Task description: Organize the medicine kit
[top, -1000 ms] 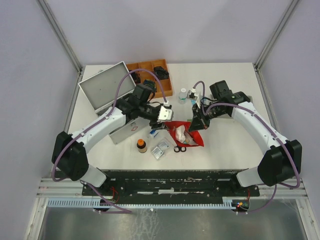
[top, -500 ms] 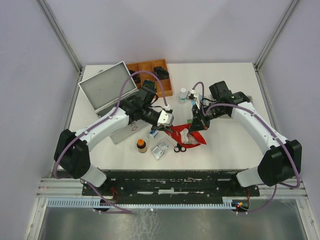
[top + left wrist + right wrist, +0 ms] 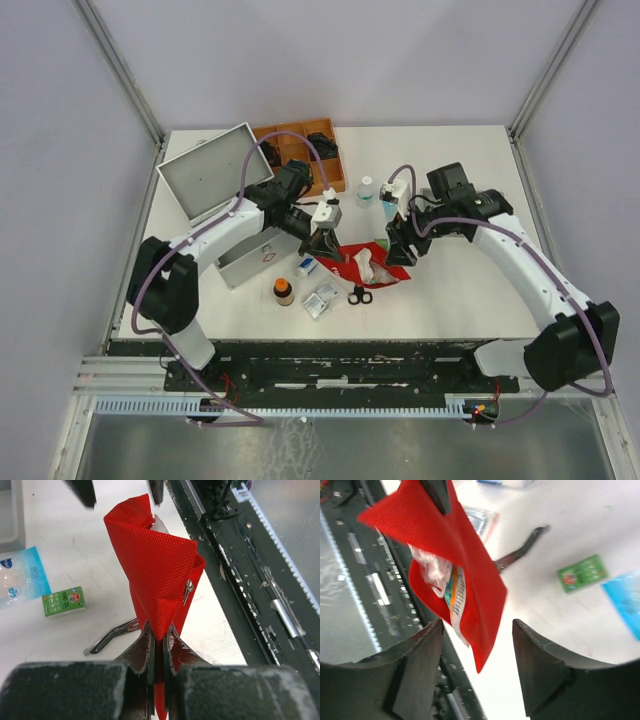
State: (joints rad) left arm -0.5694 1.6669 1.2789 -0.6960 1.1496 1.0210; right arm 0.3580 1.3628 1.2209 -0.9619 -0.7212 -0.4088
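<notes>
medicine kit (image 3: 208, 175): silver-grey alu case, lid up, small red mark on front, on table's left side. left gripper (image 3: 159, 639) clamped on red pouch (image 3: 155, 565); right gripper (image 3: 476, 630) jaws apart, prob. not touching it.

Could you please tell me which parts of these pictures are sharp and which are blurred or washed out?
Left wrist view: the red pouch shows its weave crisply, while the jaws at the bottom edge are soft. Right wrist view: the near jaws are blurred and the white table is nearly washed out. Top view: evenly lit, with only soft shadows.
</notes>
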